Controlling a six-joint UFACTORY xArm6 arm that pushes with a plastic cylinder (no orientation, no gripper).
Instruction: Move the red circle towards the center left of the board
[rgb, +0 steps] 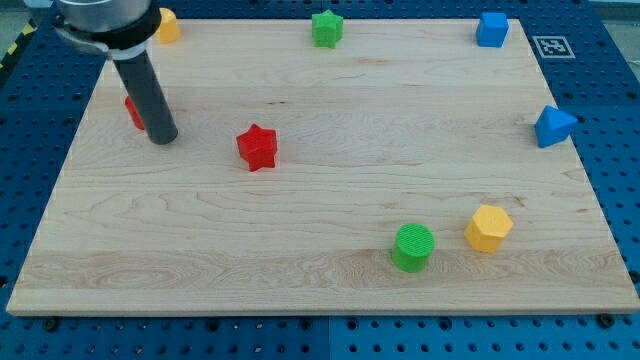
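Observation:
The red circle lies near the board's left edge, upper left of the view, mostly hidden behind my rod. My tip rests on the board just right of and below the red circle, touching or nearly touching it. A red star lies to the right of my tip, well apart from it.
A yellow block sits at the top left corner, a green star at top centre, a blue cube at top right. A blue triangle-like block is at the right edge. A green circle and yellow hexagon lie at lower right.

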